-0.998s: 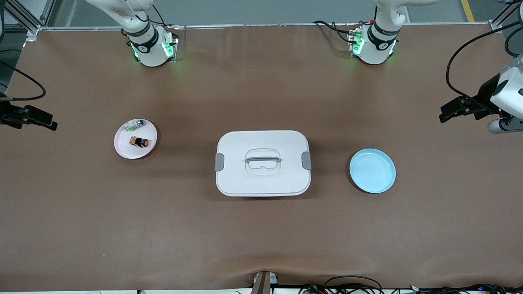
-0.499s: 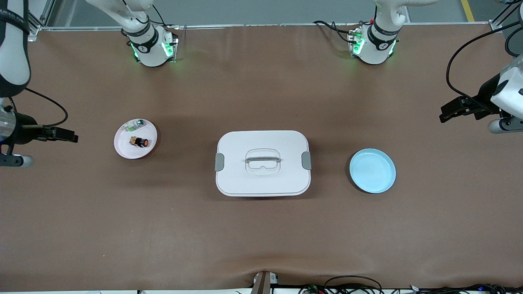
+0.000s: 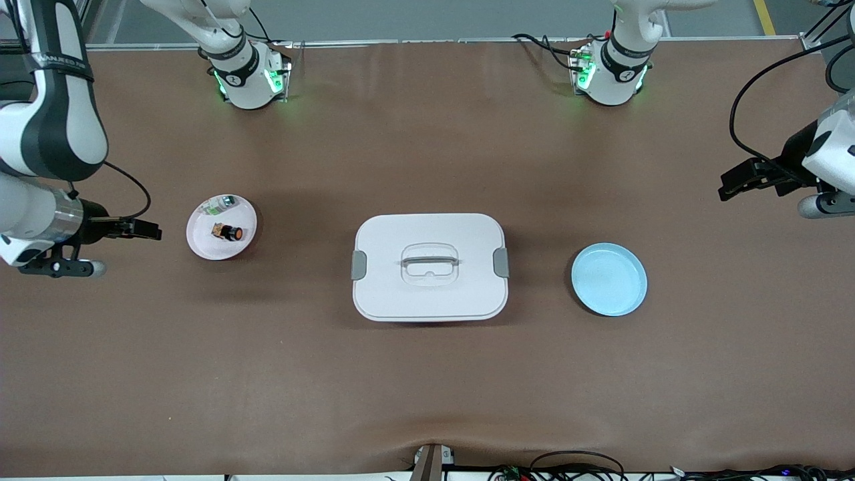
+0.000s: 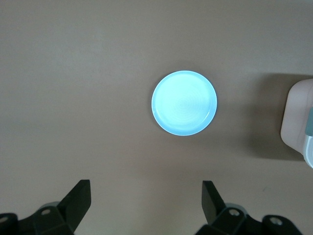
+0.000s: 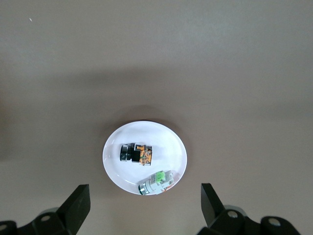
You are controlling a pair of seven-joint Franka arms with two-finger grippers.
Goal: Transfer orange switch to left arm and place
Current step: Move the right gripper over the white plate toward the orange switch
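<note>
1. Orange switch lies on its side on the white plate, at the right arm's end of the worktop. A small white-and-green part shares the plate, at 11 o'clock from the switch in the front view, just beside it, apart.
2. Right gripper is up over bare worktop just off the plate's rim, fingers spread wide, nothing held. Switch sits at 3 o'clock from it in the front view. This arm is clearly the nearer one.
3. Switch's long axis in the front view runs roughly 10-to-4 o'clock, orange face toward 4. Right wrist view: switch at 12 o'clock from the gripper.
4. Box sits mid-worktop, between the white plate and the blue plate; it blocks the straight line across.
5. Left gripper waits over the worktop's end at 2 o'clock from the blue plate, fingers spread, empty.
6. Open room: wide bare worktop at 12 and 6 o'clock of the box; a handover would likely go around or over it.
</note>
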